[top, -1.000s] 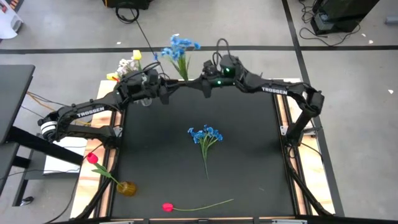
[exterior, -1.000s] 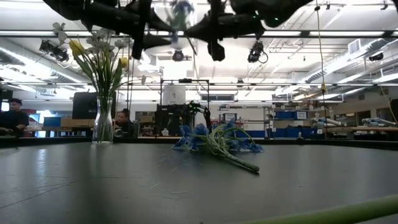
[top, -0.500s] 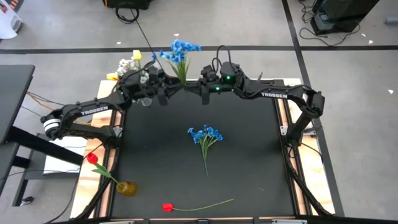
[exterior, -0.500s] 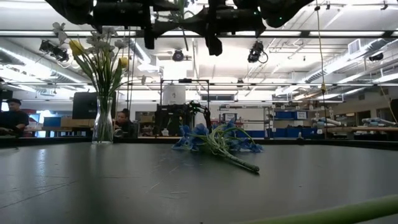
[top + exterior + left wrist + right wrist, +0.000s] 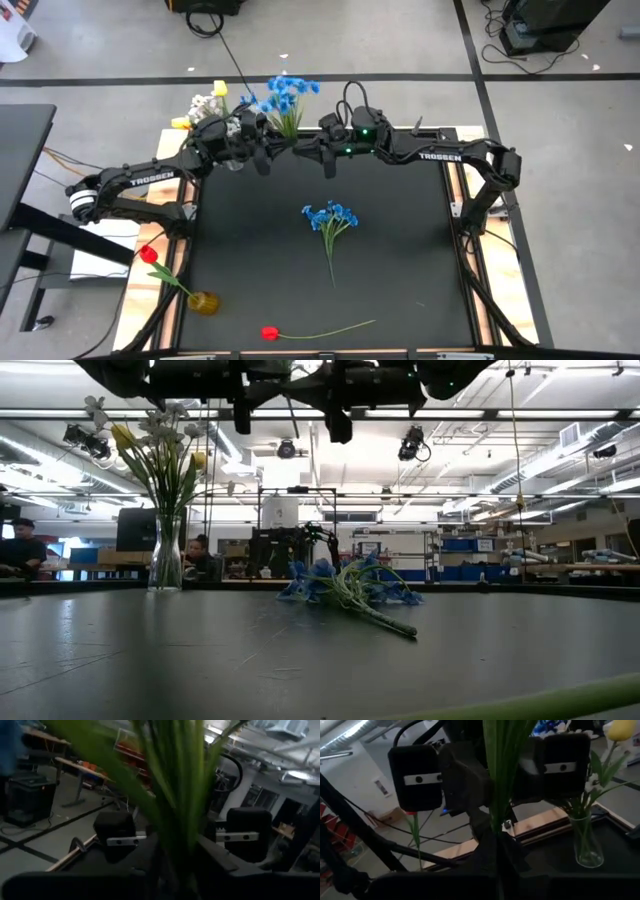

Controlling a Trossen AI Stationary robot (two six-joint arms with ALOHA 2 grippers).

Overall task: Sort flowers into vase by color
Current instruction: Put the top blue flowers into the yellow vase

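A blue flower (image 5: 285, 92) stands upright in the air over the table's far edge, blossoms on top. My left gripper (image 5: 272, 148) and my right gripper (image 5: 303, 150) face each other there, both shut on its green stalks (image 5: 500, 770). A clear vase (image 5: 585, 840) with white and yellow flowers (image 5: 160, 450) stands just to the left, at the far left corner. A second blue flower (image 5: 330, 220) lies flat mid-table. A red tulip (image 5: 270, 332) lies by the near edge. Another red tulip (image 5: 150, 255) sticks out of an amber vase (image 5: 203, 302). My left gripper pinches the bundle of green stalks (image 5: 175, 845) between its two fingers, coming level from the table's left, fingers across the stalks. My right gripper pinches the same stalks (image 5: 495, 827) between its two fingers, level from the table's right. The flower stands upright, clear of the table.
The black mat (image 5: 400, 260) is bare to the right of the lying blue flower. Wooden table edges (image 5: 455, 190) frame the mat. In the low view, people sit at desks (image 5: 20, 550) far behind the table.
My right gripper has carried the blue flower toward the table's left, upright and clear of the table. My left gripper has come toward it from the left, and its fingers now sit on the stalks.
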